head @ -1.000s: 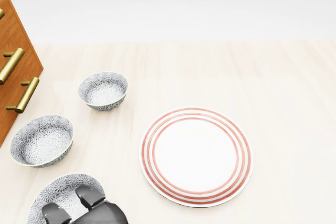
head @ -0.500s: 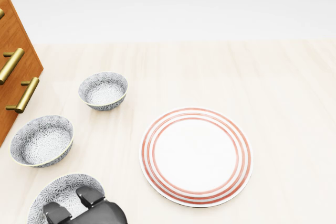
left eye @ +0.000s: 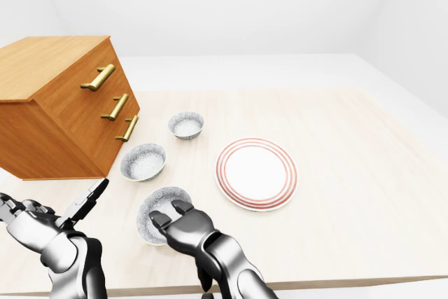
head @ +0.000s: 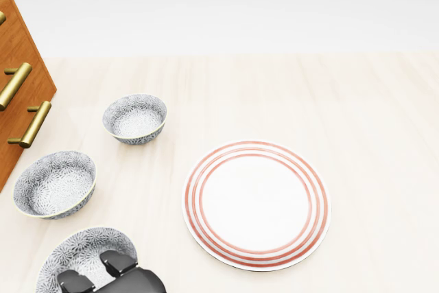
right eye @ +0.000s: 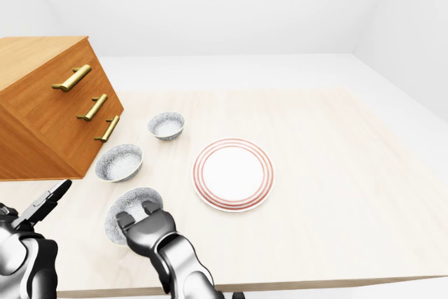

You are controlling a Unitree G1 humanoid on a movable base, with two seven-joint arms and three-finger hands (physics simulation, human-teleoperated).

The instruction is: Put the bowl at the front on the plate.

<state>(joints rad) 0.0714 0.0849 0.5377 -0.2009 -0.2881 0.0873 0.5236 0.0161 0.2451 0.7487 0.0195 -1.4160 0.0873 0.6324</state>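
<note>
The right hand point(left eye: 185, 229) drapes curled fingers over the front bowl point(head: 72, 255) beneath it; whether it grips, I cannot tell. A shallow rim pinch could tip it short of the plate point(head: 256, 204) rightward.

The pale wooden surface point(left eye: 350, 173) carries five things, mostly in its left half in the left-eye view. A wooden drawer chest point(left eye: 63, 103) stands at the left edge. Beside it, three patterned bowls run in a line towards the bottom edge: the far bowl point(left eye: 186, 124), the middle bowl point(left eye: 143, 162) and the nearest bowl point(head: 79, 255). The red-ringed plate point(left eye: 256, 174) lies near the middle, apart from the bowls.
</note>
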